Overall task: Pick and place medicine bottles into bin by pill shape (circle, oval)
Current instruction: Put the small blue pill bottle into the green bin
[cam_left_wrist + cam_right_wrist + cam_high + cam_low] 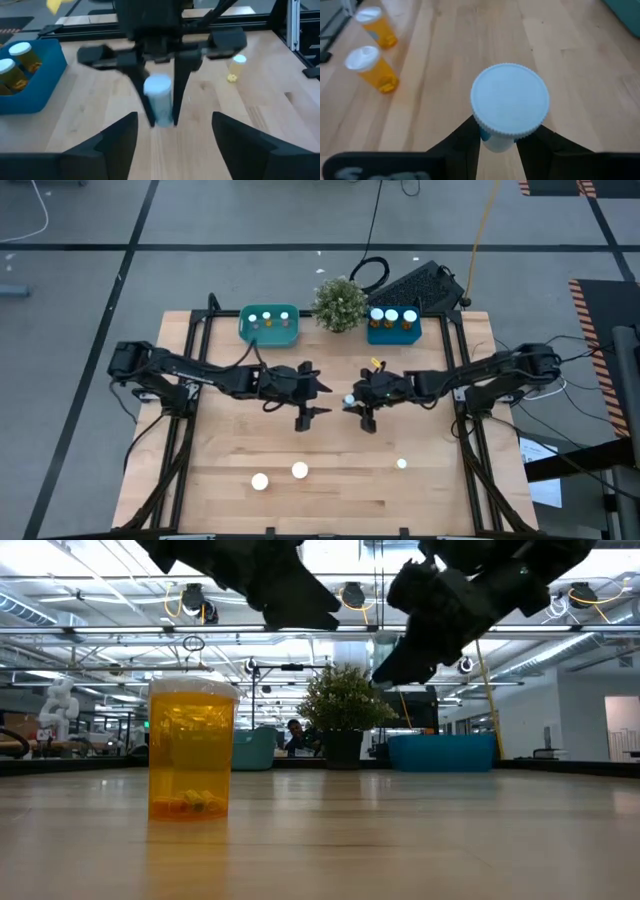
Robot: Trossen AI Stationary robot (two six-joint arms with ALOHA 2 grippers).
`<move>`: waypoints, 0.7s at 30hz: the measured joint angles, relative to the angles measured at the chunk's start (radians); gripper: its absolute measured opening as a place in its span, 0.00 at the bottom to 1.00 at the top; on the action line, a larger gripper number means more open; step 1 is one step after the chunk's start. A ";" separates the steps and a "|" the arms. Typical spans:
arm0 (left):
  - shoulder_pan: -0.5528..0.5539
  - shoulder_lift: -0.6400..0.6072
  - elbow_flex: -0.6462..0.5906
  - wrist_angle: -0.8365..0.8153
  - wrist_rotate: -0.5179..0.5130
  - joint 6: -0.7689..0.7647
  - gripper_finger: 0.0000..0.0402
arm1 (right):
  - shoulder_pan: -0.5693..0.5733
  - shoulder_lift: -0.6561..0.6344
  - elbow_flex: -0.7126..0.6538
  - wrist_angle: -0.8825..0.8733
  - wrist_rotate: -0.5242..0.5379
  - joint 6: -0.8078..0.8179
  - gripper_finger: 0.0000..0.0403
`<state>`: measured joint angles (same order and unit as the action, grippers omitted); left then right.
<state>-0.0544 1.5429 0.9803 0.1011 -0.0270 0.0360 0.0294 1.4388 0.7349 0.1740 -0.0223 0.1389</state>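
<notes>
Starting at the left of the high view, the left tool [312, 395] is hanging over the middle of the bench [220, 500] with its fingers spread wide and gripping nothing; its wrist view is looking straight across at the other arm. Behind it at the bench's far edge, the teal bin [268, 326] is carrying three capped bottles. Nearer the front edge, two white-capped amber bottles [260, 481] are standing close together, well clear of both tools. Moving right, the right tool [358, 402] is closing narrowly on a white-capped medicine bottle [510, 102], pinching its body just under the cap, with the bottle held roughly upright and lifted off the bench. The coming move turns on direction: both bins are lying toward the far edge from this tool, and the blue bin [394, 330], already holding three bottles, is the nearer one, just right of the potted plant [339, 303]. One more small bottle [401, 464] is waiting toward the front right. No label or writing is readable on any bottle.
</notes>
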 joint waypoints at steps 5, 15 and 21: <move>0.000 0.088 0.073 -0.019 -0.006 0.011 0.75 | -0.011 0.058 0.028 0.000 0.003 -0.005 0.26; 0.019 0.180 0.191 -0.152 -0.067 0.021 0.81 | -0.011 0.080 0.039 0.033 0.026 -0.087 0.26; 0.028 0.219 0.190 -0.110 -0.062 0.019 0.70 | -0.011 0.080 0.039 0.059 0.026 -0.124 0.26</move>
<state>-0.0261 1.7615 1.1707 -0.0093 -0.0887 0.0546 0.0181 1.5185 0.7738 0.2334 0.0037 0.0148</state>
